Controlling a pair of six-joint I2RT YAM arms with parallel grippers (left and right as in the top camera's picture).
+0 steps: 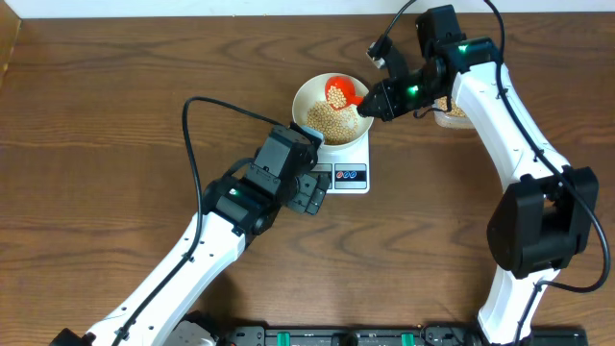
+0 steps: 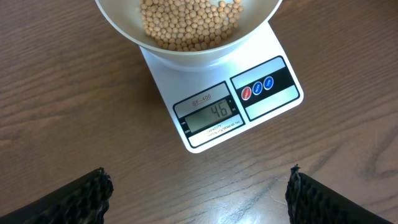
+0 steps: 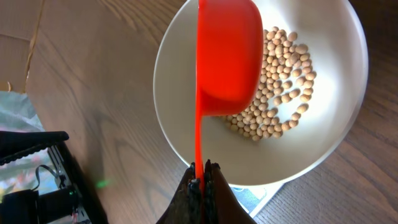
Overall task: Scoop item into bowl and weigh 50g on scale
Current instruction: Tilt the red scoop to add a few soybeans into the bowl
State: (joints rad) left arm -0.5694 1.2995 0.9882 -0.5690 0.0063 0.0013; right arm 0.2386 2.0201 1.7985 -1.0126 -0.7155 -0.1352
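Dark wood-grain bench (image 1: 96, 144) fills every view, with the work gathered near its middle. Furthest left, the left gripper (image 2: 199, 175) hangs above the bench just in front of the scale (image 2: 217, 93), its jaws spread wide and holding nothing. From there its wrist camera looks straight at the grey display, which reads 46. The white bowl (image 3: 174, 93) sits on the scale's platform, and a loose heap of tan beans (image 2: 186, 25) covers part of its floor. To the right, an orange-red scoop (image 3: 227, 56) is held over the bowl, clear of the heap. From overhead it seems to have some beans in its cup. The right gripper (image 3: 202, 180) is clamped tight on the scoop's thin handle, reaching in from the bowl's right side. By the display, the task looks to be in its topping-up stage: most of the weight is in and only a few grams are wanting. The next move probably calls for a slow, slight tilt of the scoop so that beans drop a few at a time, with a pause for the reading to settle. A full tip would likely overshoot 50, and beans would then have to come back out.
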